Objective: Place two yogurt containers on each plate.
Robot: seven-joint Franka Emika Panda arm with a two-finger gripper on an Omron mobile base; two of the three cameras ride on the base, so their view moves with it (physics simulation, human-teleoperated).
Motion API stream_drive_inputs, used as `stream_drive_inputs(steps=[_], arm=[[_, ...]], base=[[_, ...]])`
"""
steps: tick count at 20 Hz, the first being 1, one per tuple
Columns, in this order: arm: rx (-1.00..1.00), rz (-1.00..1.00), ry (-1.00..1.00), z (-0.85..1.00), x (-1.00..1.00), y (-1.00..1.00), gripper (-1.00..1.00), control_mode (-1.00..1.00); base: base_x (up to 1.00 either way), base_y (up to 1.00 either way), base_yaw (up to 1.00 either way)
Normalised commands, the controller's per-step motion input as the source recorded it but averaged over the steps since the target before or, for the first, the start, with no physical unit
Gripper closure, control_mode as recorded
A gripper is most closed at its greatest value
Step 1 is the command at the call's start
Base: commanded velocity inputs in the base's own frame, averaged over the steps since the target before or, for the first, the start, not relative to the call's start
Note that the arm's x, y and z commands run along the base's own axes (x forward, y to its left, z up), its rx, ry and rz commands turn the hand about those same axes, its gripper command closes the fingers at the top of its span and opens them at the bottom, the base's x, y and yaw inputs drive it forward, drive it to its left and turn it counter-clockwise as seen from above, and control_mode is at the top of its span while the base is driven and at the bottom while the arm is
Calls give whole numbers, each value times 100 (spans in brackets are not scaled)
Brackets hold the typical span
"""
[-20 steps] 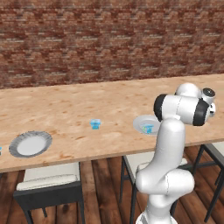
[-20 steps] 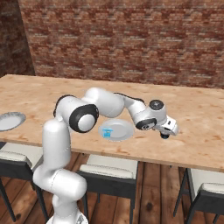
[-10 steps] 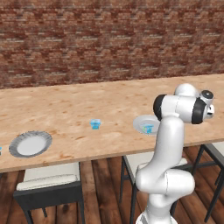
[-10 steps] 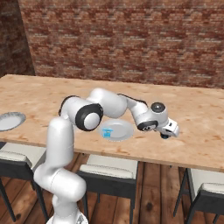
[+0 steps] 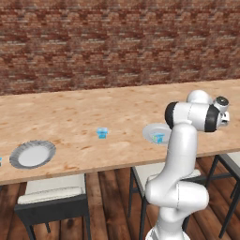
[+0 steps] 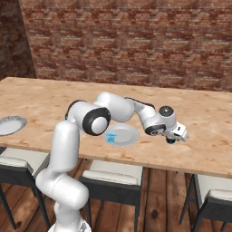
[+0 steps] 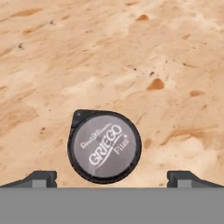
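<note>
My gripper [image 6: 174, 138] hangs low over the wooden table, right of the near plate [image 6: 128, 136], and it is open. In the hand view a yogurt container [image 7: 104, 146] with a grey lid sits below, between the spread fingertips [image 7: 41, 178], untouched. A second yogurt container [image 6: 110, 137] stands on the near plate's [image 5: 152, 131] left part. Another tub [image 5: 102, 132] stands alone on the table between the two plates. The other plate [image 5: 32, 154] lies far left with nothing on it.
The long wooden table [image 5: 70, 117] runs along a brick wall. Chairs [image 5: 54, 197] stand tucked under its front edge. A small blue thing [image 5: 0, 161] shows at the picture's left edge beside the far plate.
The hand has edged slightly to the right and down over the table. Plates and tubs have not moved.
</note>
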Motion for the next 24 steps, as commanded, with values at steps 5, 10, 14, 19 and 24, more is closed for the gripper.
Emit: stream_drive_inputs(steps=[5,10,14,19,24], arm=[[0,0,0,-16,15,0,-100,-100],[0,0,2,-20,0,0,-100,-100],[0,0,0,-18,5,0,-100,-100],[0,0,0,-11,14,0,-100,-100],[0,0,0,-6,20,-2,-100,-100]], base=[[0,0,0],[0,0,0],[0,0,0],[0,0,0],[0,0,0]])
